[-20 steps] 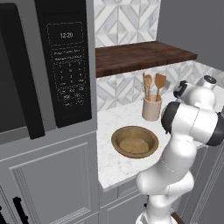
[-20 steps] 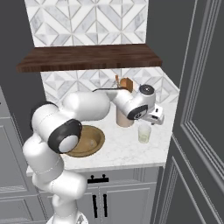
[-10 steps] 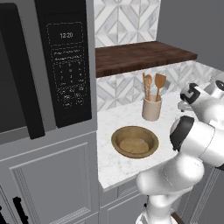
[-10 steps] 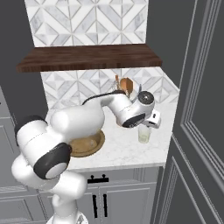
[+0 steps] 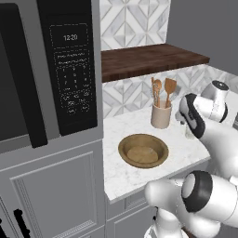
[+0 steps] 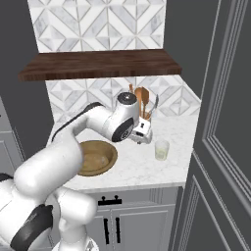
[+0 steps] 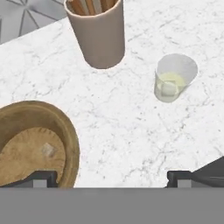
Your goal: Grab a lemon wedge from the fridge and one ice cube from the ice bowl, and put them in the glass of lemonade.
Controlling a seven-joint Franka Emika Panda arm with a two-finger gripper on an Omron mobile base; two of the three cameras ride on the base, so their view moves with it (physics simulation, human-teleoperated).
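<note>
The glass of lemonade [image 7: 173,78] stands on the white marble counter, and a pale cube shape [image 7: 167,89] shows in its yellowish liquid. In the right base view the glass [image 6: 162,150] stands just right of my gripper [image 6: 142,135], which hovers above the counter. The wooden ice bowl [image 7: 65,135] lies at the left of the hand view with one small ice cube [image 7: 48,150] on its floor. My gripper [image 7: 111,179] is open with nothing between its fingertips [image 7: 41,178]. The bowl [image 5: 143,151] also sits mid-counter in the left base view. The lemon wedge is out of view.
A beige crock [image 7: 99,37] with wooden spatulas stands behind the glass and bowl. A dark wooden shelf [image 6: 103,63] hangs above the counter. A tall dark-grey panelled front [image 6: 223,127] walls the right side; whether it is the fridge I cannot tell. A black microwave [image 5: 69,69] sits at the left.
My hand has drawn back to the left from above the glass toward the bowl, and my elbow has swung low. The jaws stayed open.
</note>
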